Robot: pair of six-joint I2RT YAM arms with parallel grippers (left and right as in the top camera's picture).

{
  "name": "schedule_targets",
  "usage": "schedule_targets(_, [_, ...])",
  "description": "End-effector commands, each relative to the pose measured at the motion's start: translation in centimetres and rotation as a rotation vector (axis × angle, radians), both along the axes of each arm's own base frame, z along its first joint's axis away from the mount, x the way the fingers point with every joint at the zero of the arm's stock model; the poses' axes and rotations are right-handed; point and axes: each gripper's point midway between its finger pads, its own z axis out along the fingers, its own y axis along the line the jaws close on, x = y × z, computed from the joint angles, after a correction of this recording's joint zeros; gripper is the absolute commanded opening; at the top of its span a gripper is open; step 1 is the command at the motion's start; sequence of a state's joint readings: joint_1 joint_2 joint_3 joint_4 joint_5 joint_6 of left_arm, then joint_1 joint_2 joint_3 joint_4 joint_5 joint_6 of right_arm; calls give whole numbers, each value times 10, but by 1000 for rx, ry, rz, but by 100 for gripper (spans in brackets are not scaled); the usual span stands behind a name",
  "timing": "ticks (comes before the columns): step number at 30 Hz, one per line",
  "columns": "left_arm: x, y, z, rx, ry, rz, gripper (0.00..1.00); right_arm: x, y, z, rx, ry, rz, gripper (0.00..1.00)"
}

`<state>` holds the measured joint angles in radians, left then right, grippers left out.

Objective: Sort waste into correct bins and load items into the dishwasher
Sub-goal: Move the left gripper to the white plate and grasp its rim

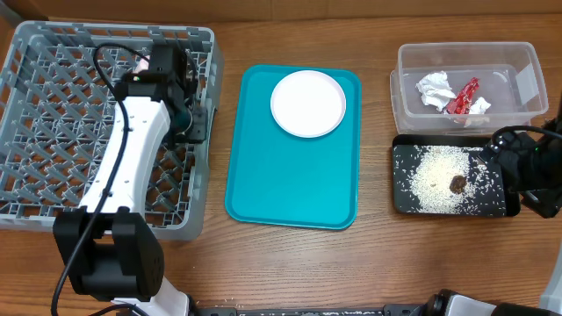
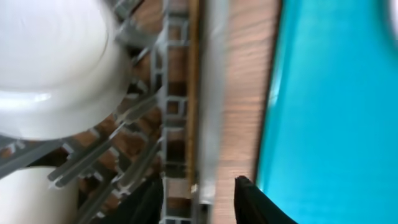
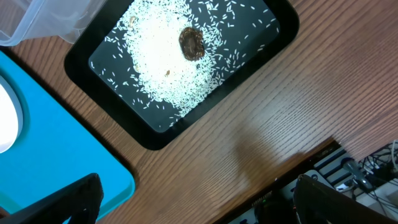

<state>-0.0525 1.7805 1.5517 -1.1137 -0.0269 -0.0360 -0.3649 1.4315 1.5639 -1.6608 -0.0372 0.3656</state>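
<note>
While my left gripper (image 2: 199,183) is hanging over the right-hand wall of the dish rack (image 1: 53,88), at the bench's left end, I am weighing what could go wrong. That wall is running up between my fingers, so a careless lift could snag the lattice and drag the rack. It could also knock the white bowl (image 2: 50,68) sitting on the pegs just beside it.

My left fingers are standing partly apart and are clamping nothing that I can make out. A thin brown strip is lying along the wall between them, and I cannot tell whether it is the wooden stick or bench showing through.

The large white plate (image 1: 307,103) is lying on the teal tray (image 1: 263,175) at mid-bench, not yet loaded, and a shallow pinch on its rim could let it slip.

My right gripper (image 3: 199,205) is hovering wide apart and empty near the bench's right end, just beside the black tray (image 1: 404,189) holding the rice (image 3: 161,62) and the brown lump (image 3: 191,43). A bump there could scatter the grains.
</note>
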Motion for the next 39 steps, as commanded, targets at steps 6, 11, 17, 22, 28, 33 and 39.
schedule_targets(6, [24, -127, 71, -164, -266, -317, 51, 2, -1, 3, -12, -14, 5, 100])
schedule_targets(11, [38, -193, 67, -106, -382, -480, 59, 2, -1, 3, -12, -14, 5, 100])
schedule_targets(17, [48, -261, 25, -100, -411, -624, 75, 2, -1, 3, -12, -13, 5, 100])
schedule_targets(22, [54, -279, -34, -84, -340, -647, 80, 2, -1, 3, -12, -14, 5, 100])
schedule_targets(28, [46, -272, -103, -44, -186, -641, 82, 2, -1, 3, -12, -14, 5, 100])
schedule_targets(33, [33, -264, -134, -18, -92, -644, 76, 2, -1, 3, -13, -14, 5, 100])
schedule_targets(39, [13, -251, -141, 8, 7, -646, 30, 2, -1, 3, -13, -15, 5, 100])
